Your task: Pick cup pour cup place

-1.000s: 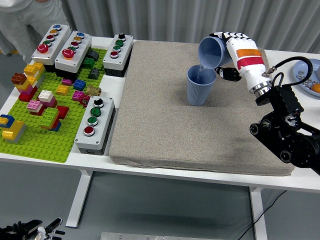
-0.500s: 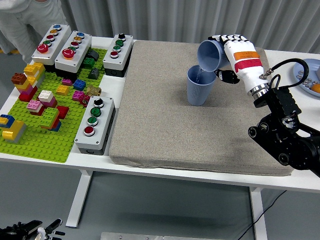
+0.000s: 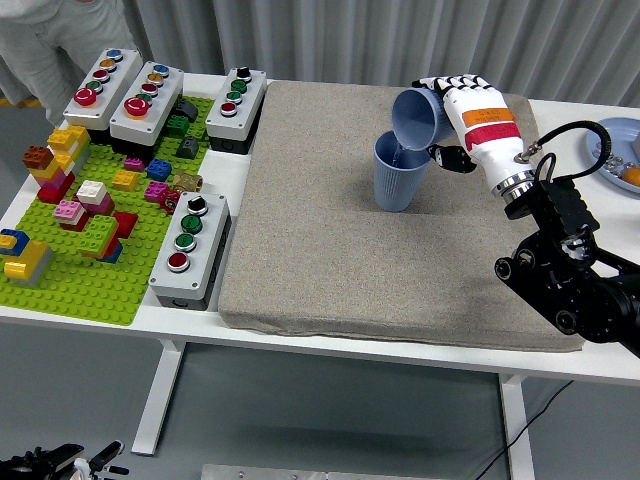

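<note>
A blue cup [image 3: 400,172] stands upright on the grey mat [image 3: 330,250] near the mat's middle. My right hand [image 3: 455,112], white with black joints, is shut on a second blue cup [image 3: 413,115]. That cup is tipped steeply to the left, its mouth just above the standing cup's rim. A thin stream seems to run between them. The left hand is partly in view.
A green baseplate [image 3: 70,270] with coloured bricks fills the table's left side. Several grey button boxes [image 3: 190,245] stand around it. A blue plate [image 3: 612,140] with small items sits at the far right. A person in light grey clothing [image 3: 40,40] stands at the far left corner.
My right hand has shifted slightly left and tipped the held cup further over the standing cup. The standing cup has not moved.
</note>
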You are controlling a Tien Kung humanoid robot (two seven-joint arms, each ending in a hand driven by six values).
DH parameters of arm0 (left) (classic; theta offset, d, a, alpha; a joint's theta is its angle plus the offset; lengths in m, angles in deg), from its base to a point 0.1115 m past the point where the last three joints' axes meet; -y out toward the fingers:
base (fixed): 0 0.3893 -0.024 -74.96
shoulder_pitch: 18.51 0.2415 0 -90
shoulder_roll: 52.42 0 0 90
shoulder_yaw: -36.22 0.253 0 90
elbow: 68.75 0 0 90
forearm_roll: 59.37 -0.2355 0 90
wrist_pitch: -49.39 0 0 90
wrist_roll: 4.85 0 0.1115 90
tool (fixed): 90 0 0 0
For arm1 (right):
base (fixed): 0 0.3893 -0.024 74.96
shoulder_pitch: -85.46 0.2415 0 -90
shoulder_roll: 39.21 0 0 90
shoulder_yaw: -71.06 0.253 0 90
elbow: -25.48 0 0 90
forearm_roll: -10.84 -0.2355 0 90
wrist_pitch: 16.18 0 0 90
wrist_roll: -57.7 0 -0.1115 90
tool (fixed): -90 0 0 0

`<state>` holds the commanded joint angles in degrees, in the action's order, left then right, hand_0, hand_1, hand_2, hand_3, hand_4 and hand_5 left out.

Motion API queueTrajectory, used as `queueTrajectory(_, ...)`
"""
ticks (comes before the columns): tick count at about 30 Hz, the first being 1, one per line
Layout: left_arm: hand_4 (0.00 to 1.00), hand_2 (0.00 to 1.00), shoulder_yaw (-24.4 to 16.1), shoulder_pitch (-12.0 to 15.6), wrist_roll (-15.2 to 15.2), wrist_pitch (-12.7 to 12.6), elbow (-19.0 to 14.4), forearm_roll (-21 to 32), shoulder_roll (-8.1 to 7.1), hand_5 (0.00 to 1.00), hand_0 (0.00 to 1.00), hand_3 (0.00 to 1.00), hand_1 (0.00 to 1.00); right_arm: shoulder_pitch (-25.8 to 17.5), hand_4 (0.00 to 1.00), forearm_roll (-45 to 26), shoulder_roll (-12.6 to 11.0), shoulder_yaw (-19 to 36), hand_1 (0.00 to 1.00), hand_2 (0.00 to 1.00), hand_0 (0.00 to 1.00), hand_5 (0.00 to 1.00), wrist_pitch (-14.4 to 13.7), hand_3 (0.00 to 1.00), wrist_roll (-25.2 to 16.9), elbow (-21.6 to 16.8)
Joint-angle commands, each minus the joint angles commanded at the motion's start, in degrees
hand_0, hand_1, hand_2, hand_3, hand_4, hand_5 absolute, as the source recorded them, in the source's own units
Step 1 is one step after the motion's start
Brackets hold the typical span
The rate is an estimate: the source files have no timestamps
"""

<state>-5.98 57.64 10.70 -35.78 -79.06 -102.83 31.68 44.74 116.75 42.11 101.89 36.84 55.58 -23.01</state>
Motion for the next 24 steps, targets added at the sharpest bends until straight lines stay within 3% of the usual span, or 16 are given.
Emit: queueTrajectory(24,0.513,0.824,0.44,-0.22,-0.12,-0.02,0.0,0.61,-0.02,0.998,0.768,0.702,0.784,1.1,0.746,1.4,-0.48,-1.44,0.708,0.572,0.857,0.133,0.0,0.599,0.58,0.24)
